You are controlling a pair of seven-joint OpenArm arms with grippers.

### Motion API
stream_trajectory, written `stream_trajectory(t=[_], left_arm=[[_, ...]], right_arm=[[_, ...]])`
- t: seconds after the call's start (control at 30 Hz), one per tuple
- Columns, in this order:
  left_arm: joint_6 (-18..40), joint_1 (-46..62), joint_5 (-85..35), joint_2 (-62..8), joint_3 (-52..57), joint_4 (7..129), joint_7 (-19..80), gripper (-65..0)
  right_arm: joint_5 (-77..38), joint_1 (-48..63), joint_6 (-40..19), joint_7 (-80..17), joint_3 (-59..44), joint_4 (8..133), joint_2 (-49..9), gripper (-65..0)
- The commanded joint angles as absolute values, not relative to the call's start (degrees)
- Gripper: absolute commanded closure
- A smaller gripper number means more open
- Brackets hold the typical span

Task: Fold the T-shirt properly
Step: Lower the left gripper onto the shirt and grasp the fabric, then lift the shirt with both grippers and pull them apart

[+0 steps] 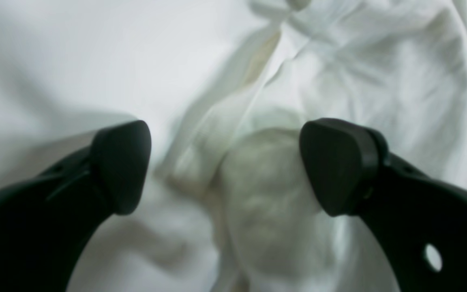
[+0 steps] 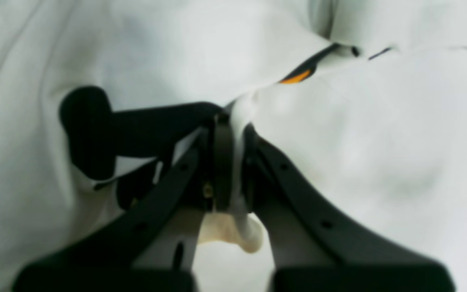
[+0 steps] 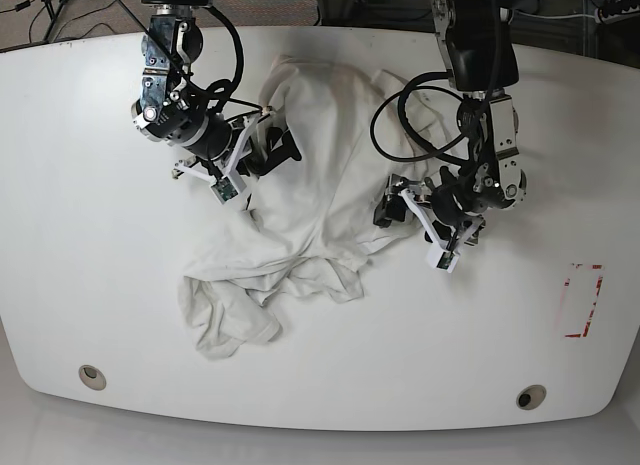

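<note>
The cream T-shirt [image 3: 320, 185] lies crumpled on the white table [image 3: 90, 235], running from the far middle down to a bunched lobe at the front left. In the base view my right gripper [image 3: 275, 150] sits at the shirt's left edge. The right wrist view shows that gripper [image 2: 233, 134] shut on a pinched fold of the T-shirt [image 2: 379, 142], next to black lettering [image 2: 87, 129] and a bit of orange print [image 2: 296, 77]. My left gripper [image 3: 388, 210] is at the shirt's right edge. Seen from the left wrist, this gripper [image 1: 229, 166] is open over a rumpled fold of the T-shirt [image 1: 379, 61], holding nothing.
A red-outlined rectangle [image 3: 582, 300] is marked on the table at the right. Two round holes [image 3: 92, 375] [image 3: 530, 396] sit near the front edge. Cables and dark gear lie beyond the table's far edge.
</note>
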State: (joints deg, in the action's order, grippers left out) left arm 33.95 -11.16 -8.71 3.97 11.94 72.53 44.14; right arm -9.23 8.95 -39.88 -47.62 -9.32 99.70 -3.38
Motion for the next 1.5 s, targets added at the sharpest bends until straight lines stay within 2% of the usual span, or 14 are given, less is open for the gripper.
stream_trajectory(t=[0.0, 0.07, 0.2, 0.5, 0.6, 0.8, 1.1, 1.47], left_arm=[[34.15, -13.05, -9.45, 4.18, 11.03, 70.81, 42.86, -58.9], [34.15, -13.49, -9.45, 4.00, 10.15, 69.49, 42.42, -56.1], [34.24, -13.76, -9.45, 4.00, 8.31, 67.30, 41.45, -44.4], [34.24, -13.23, -9.54, 3.91, 6.55, 65.80, 41.54, -9.7], [34.24, -13.14, -9.54, 3.91, 6.55, 65.80, 41.71, -0.7], [34.24, -11.56, -9.54, 3.38, 6.73, 68.00, 41.80, 0.0], [34.33, -5.93, -9.63, 0.75, 6.55, 83.56, 47.43, 0.0], [34.42, -0.40, -9.80, -2.51, 7.08, 102.29, 51.65, 0.0]], right_arm=[[-10.15, 8.22, -39.87, -46.29, -9.45, 100.97, -3.56, 0.0], [-10.24, 8.22, -39.87, -46.29, -9.45, 100.97, -3.56, 0.0], [-10.24, 8.22, -39.87, -46.29, -9.45, 100.97, -3.56, 0.0], [-10.24, 8.13, -39.87, -46.29, -9.45, 100.97, -3.56, 0.0], [-10.24, 8.04, -39.87, -46.29, -9.45, 100.97, -3.56, 0.0], [-10.24, 7.78, -39.87, -46.29, -9.45, 101.14, -3.56, 0.0], [-9.71, 7.78, -39.78, -49.80, -9.71, 109.67, -3.65, 0.0], [-9.63, 4.26, -39.60, -50.86, -10.24, 111.52, -4.00, 0.0]])
